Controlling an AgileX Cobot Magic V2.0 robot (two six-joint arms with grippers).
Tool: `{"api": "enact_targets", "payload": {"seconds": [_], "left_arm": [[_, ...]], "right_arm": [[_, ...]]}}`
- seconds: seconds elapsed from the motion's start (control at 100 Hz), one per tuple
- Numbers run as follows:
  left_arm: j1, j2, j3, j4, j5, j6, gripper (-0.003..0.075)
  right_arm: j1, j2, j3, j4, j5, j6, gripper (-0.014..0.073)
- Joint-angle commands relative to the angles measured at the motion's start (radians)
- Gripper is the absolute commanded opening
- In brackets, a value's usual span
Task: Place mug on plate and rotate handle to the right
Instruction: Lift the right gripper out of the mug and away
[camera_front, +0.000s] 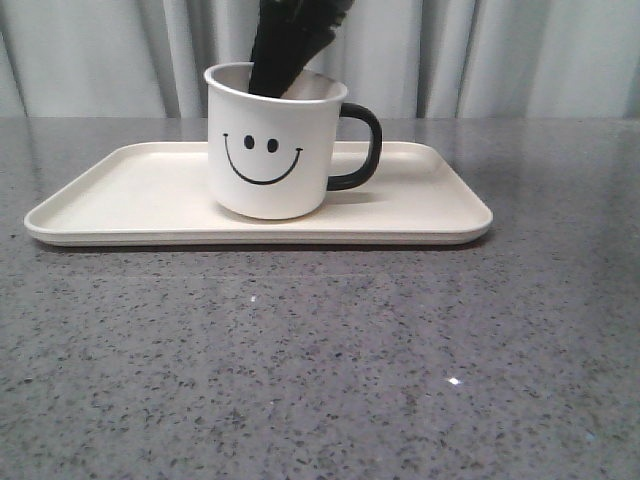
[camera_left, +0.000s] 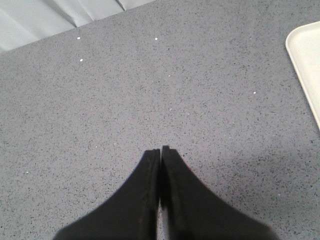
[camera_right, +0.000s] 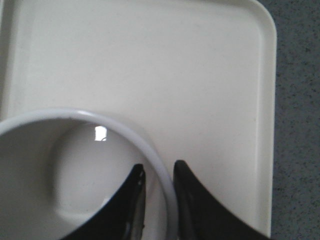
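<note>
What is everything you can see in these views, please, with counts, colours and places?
mug: one, white with black smiley face, standing on the tray, handle black, pointing right in the front view.
tray: one, cream, rectangular, on the table.
table: one, grey speckled.
curtain: pale grey, behind the table.
right gripper: black, fingers either side of the mug's rim.
left gripper: black, closed, over bare table beside the tray.
</note>
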Motion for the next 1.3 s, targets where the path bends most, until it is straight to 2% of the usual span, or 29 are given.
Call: {"api": "enact_targets", "payload": {"seconds": [0.0,0.4,0.65,0.78,1.07,1.16,1.29], "left_arm": [[0.002,-0.005,-0.021,0.011,-0.042,-0.008,-0.0020],[0.002,-0.005,-0.021,0.009,-0.042,-0.008,-0.0020],[0.002,-0.005,-0.021,0.009,-0.042,-0.008,-0.0020],[0.002,-0.005,-0.021,0.009,-0.044,-0.008,-0.0020],[0.002,-0.005,-0.021,0.009,-0.059,-0.008,-0.0020],[0.002,-0.005,-0.021,0.009,-0.072,-0.008,-0.0020],[0.002,-0.005,-0.021,0.009,-0.083,-0.008,-0.0020]], "right_arm": [[-0.001,-0.073,-0.055,0.025,0.057,0.009,0.0171],[-0.003,-0.084,-0.106,0.024,0.066,0.037,0.0171],[-0.037,-0.144,-0.106,0.015,-0.044,0.127,0.0171],[-0.085,-0.191,-0.106,0.016,-0.096,0.195,0.0171],[-0.237,-0.340,-0.106,0.025,-0.097,0.336,0.0171],[-0.297,-0.396,-0.106,0.063,-0.100,0.360,0.0171],[-0.404,-0.483,-0.105,0.185,-0.115,0.373,0.0171]]}}
